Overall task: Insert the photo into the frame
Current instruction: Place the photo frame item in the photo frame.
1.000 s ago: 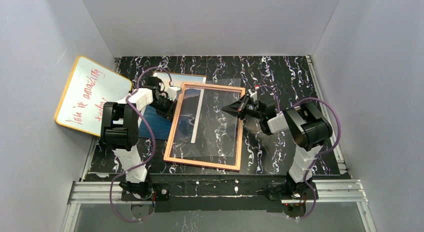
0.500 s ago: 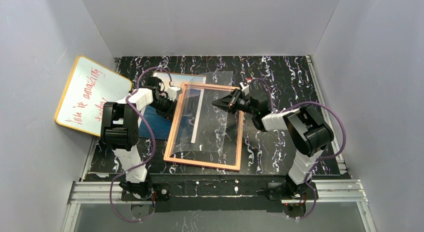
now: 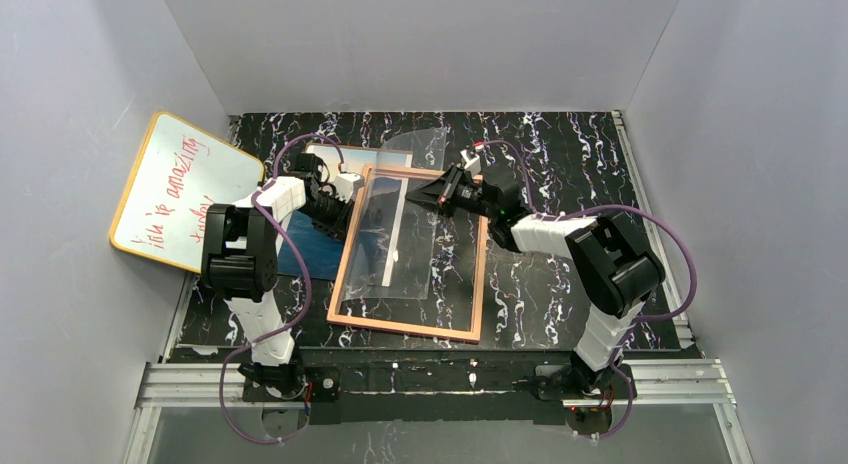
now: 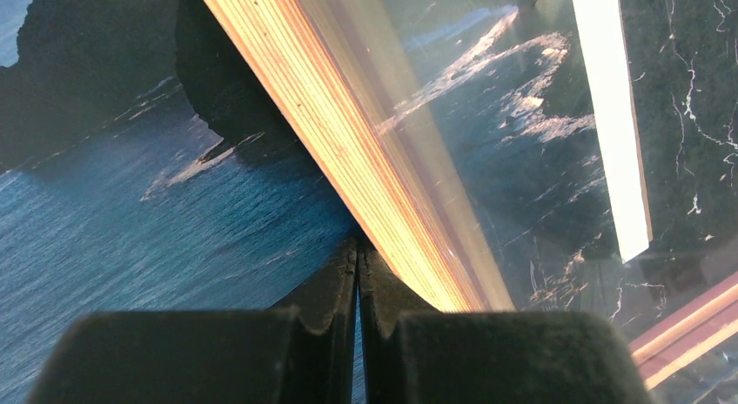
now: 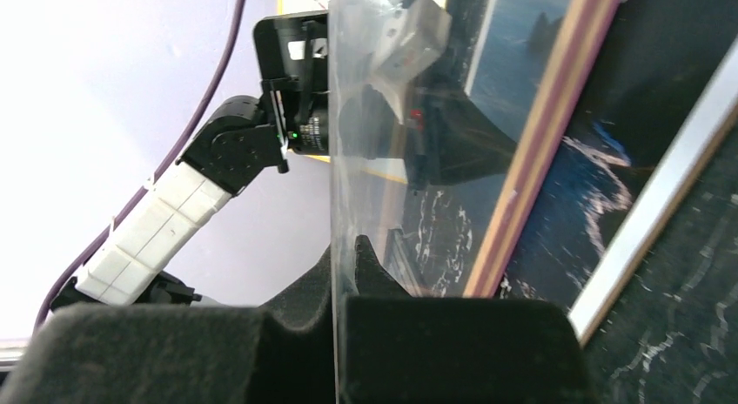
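The frame (image 3: 400, 330) lies flat, a clear sheet (image 3: 400, 259) tilting up above it, clamped in the right gripper (image 3: 415, 199). The photo (image 3: 312, 249) pokes out from under the frame's left rail, where the left gripper (image 4: 358, 244) sits, tips pressed together.

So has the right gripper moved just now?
Yes. The right gripper, shut on the clear sheet, moved left and rearward over the pink frame.

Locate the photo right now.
Top view, left of centre: the photo lies flat on the table, its right part under the frame's left rail, with the shut left fingers over it.
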You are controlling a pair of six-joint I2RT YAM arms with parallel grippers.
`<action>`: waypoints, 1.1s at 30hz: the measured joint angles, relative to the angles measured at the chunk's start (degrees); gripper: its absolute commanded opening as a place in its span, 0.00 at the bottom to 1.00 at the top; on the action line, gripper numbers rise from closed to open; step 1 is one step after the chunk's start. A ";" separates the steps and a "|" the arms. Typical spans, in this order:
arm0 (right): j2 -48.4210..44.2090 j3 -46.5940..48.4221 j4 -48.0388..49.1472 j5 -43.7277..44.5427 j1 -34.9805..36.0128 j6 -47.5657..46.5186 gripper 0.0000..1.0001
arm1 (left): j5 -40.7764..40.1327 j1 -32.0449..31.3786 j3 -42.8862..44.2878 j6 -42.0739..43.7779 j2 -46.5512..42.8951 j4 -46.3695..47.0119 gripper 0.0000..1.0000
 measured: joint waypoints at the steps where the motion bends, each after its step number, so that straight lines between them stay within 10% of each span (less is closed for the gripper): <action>1: 0.00 0.90 -0.24 0.28 0.61 -0.13 0.01 | 0.00 0.00 0.00 0.00 0.00 0.00 0.00; 33: -11.02 0.59 -19.78 1.88 1.79 -10.03 0.01 | 1.49 1.16 -0.02 0.00 0.04 -1.42 0.00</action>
